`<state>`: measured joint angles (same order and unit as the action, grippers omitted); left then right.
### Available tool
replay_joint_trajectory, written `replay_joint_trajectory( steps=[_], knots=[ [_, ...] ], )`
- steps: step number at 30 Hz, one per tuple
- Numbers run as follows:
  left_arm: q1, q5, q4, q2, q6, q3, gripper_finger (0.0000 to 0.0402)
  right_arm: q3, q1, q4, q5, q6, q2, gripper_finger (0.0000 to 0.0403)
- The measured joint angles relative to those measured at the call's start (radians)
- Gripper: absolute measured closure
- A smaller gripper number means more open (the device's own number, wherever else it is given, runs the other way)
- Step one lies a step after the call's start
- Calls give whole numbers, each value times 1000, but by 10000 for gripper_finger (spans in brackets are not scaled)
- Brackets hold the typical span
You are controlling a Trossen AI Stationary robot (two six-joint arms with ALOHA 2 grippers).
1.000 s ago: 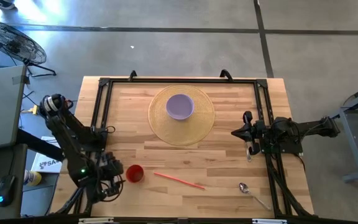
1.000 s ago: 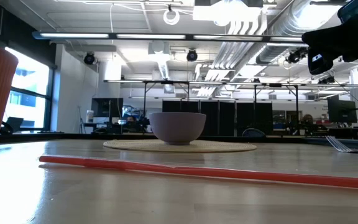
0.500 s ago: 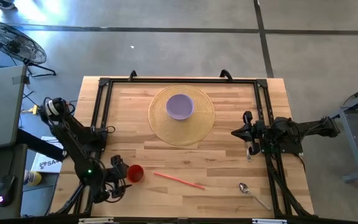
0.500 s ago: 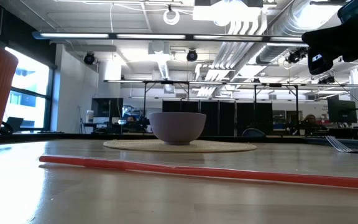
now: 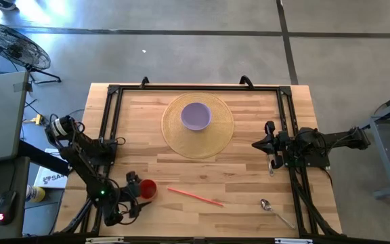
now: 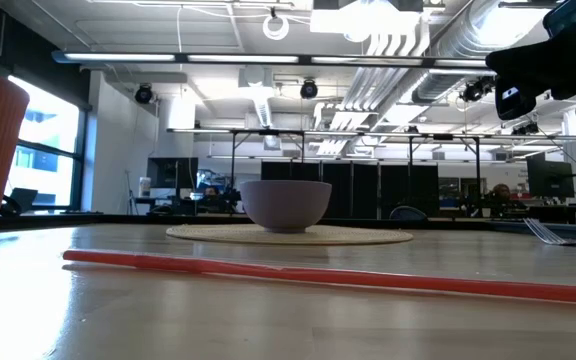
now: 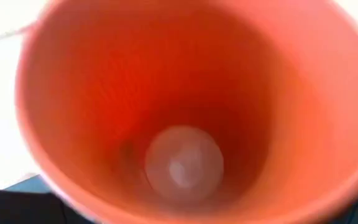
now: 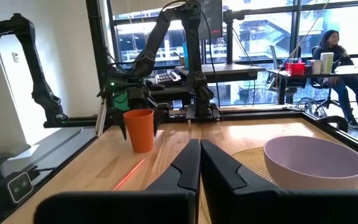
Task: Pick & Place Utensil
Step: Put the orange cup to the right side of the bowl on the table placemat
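Seen from above, a wooden table (image 5: 202, 169) fills the middle of the frame. At the lower left, the left gripper (image 5: 133, 193) sits just beside an upright orange cup (image 5: 147, 188); its fingers stand to either side of the cup, but whether they press on it cannot be told. The left wrist camera looks straight down into the cup, its orange inside filling that picture, with a pale round bottom.

To the right of the cup, a thin red straw (image 5: 195, 197) lies flat on the wood, slanting toward the lower right. Farther right, near the bottom right corner of the table, a metal spoon (image 5: 275, 211) lies flat, well apart from both arms.

In the upper middle, a lilac bowl (image 5: 196, 116) stands on a round woven mat (image 5: 198, 125).

At the right edge of the table, the right gripper (image 5: 258, 144) hovers, pointing left, with its fingers (image 8: 188, 163) pressed together and holding nothing. A fork (image 5: 272, 164) lies just below it.

In the right wrist view, a person (image 8: 340, 71) sits at a desk in the upper right of the frame, far behind the table.
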<state>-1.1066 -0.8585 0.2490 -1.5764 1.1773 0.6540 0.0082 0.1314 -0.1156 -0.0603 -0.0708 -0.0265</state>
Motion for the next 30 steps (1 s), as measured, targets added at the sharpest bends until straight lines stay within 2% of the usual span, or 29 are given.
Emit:
replay_joint_trajectory(
  steps=[6,15,20,22,27,30],
  knots=[
    [0,-101,-5,0,-6,0,21,0,0,0,0,0,0,396],
    [1,-155,-17,0,-18,0,100,0,0,0,0,0,0,395],
    [12,-213,-16,2,-22,0,116,0,0,0,0,0,0,394],
    [41,-206,-15,3,-34,0,115,0,0,-1,0,0,0,396],
    [168,-104,-16,33,-132,2,114,0,0,0,0,0,0,398],
    [250,-97,-24,65,-215,13,114,0,0,-1,0,0,0,398]
  ],
)
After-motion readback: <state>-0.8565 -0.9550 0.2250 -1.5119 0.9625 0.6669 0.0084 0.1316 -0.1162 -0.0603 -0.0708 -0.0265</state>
